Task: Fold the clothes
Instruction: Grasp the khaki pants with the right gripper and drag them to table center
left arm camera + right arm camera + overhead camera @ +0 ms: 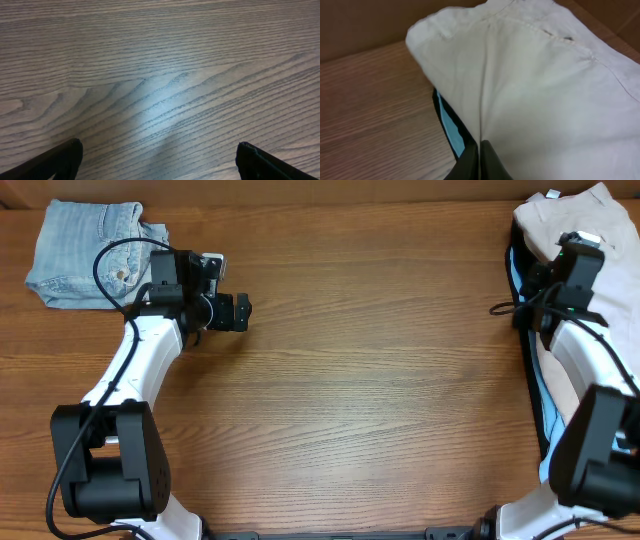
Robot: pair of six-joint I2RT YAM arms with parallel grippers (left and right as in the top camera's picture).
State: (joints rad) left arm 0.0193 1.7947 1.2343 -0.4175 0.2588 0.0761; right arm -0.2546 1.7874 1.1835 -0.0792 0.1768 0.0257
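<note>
Our left gripper (238, 312) is spread open over the table (380, 380); our right gripper (480, 150) pinches the beige shorts (530, 85).
At far left we see denim shorts (85, 250) lying by the left arm. At the far right edge, the beige shorts lie heaped over a black and light-blue garment (447, 125), and there our fingers press together on a crease of the beige cloth.

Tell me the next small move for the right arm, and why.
Probably lift the right hand a little and draw it left toward the middle of the table. It is shut with a fold of the shorts seemingly pinched, but the shorts lie heaped on a black and blue garment at the right edge, with no room to spread them.
</note>
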